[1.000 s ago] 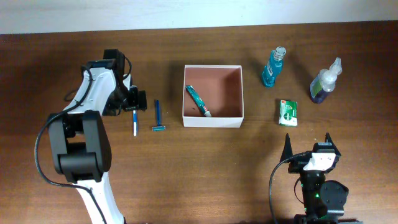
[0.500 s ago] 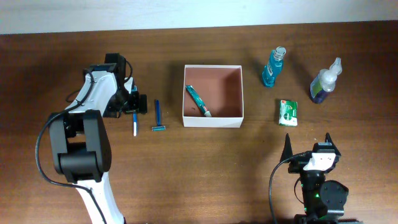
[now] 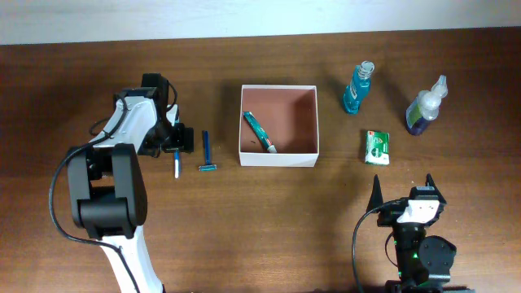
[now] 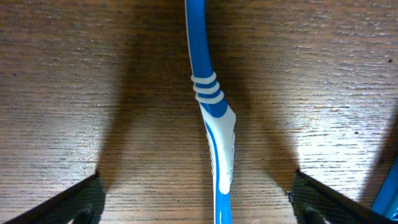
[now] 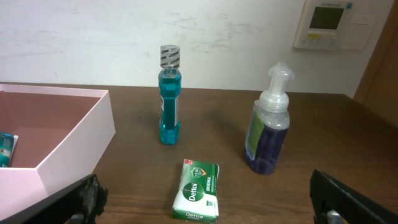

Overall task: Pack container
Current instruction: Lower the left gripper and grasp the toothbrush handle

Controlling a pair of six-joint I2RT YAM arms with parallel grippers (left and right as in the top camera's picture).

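Note:
The container (image 3: 277,159) is a shallow white box with a pinkish-brown inside, at the table's middle; a green toothpaste tube (image 3: 260,131) lies in it. A blue-and-white toothbrush (image 3: 176,165) lies on the table left of the box. My left gripper (image 3: 175,140) is open and low over it, one finger on each side of the handle (image 4: 214,118) and not touching it. My right gripper (image 3: 404,189) is open and empty near the front edge, facing a green Dettol soap pack (image 5: 198,198). The container's wall also shows in the right wrist view (image 5: 74,134).
A blue razor (image 3: 207,152) lies between the toothbrush and the box. A blue mouthwash bottle (image 3: 357,88) and a purple foam pump bottle (image 3: 426,106) stand at the back right, with the soap pack (image 3: 376,146) in front of them.
My left gripper has moved a little toward the table's front, along the toothbrush handle. The right arm and all objects have not moved.

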